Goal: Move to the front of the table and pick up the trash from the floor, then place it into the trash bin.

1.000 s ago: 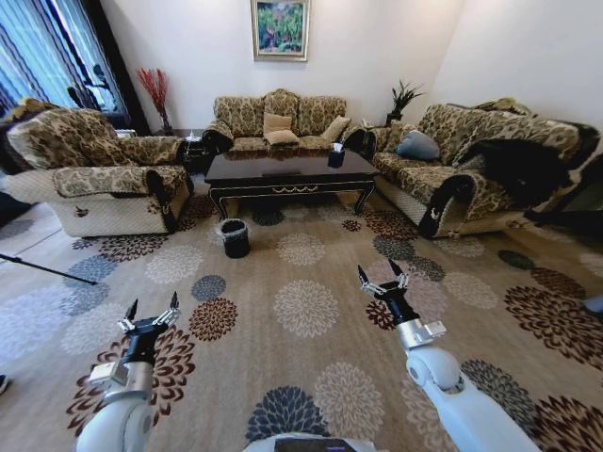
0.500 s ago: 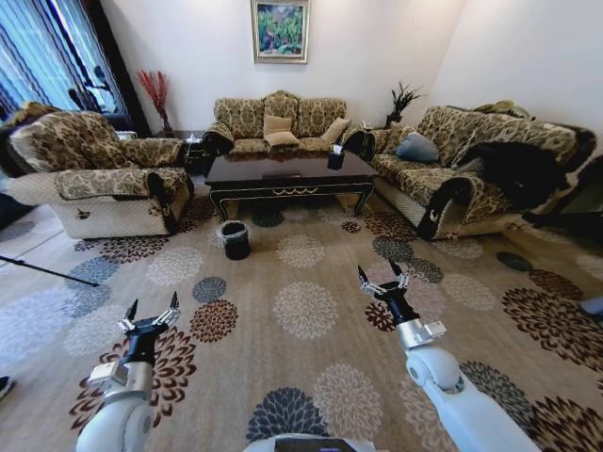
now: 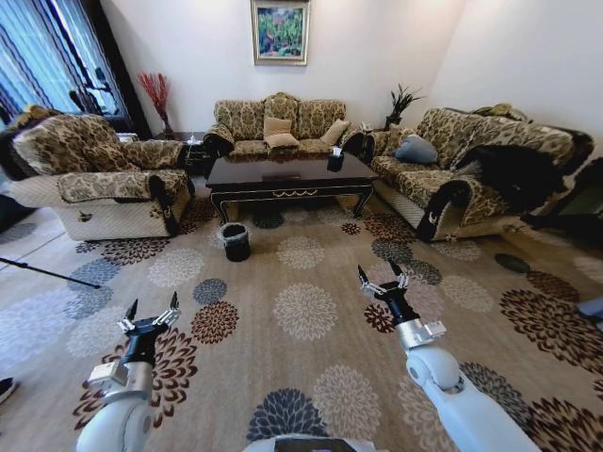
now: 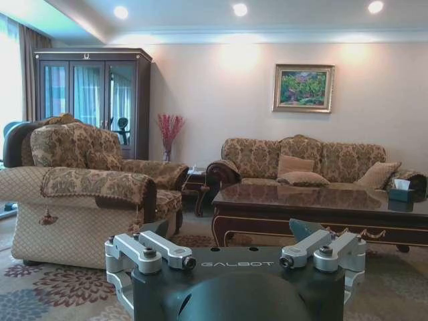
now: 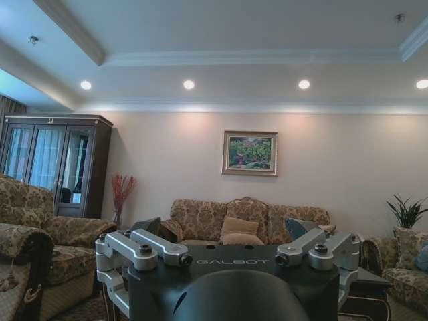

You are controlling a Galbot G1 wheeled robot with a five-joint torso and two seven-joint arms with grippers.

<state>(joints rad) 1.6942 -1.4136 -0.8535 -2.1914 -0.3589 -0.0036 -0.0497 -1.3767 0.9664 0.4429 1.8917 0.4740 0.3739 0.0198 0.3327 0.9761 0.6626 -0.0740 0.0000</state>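
Note:
The dark glossy table (image 3: 287,175) stands across the patterned carpet, in front of the back sofa; it also shows in the left wrist view, table (image 4: 321,200). The small black trash bin (image 3: 235,240) with a liner sits on the floor by the table's front left leg. I cannot make out the trash on the floor. My left gripper (image 3: 151,314) hangs open low on the left, above the carpet. My right gripper (image 3: 382,279) is open too, low on the right. Each wrist view shows its own spread gripper, left (image 4: 231,231) and right (image 5: 224,227), with nothing held.
An armchair (image 3: 99,174) flanks the table on the left, and a long sofa (image 3: 462,174) flanks it on the right. A black tissue box (image 3: 335,157) stands on the table. A thin black rod (image 3: 47,270) lies on the floor at left. Open carpet (image 3: 301,311) stretches up to the table.
The whole head view has shifted slightly, with the room sliding a little down and left. Both arms keep the same pose, grippers open.

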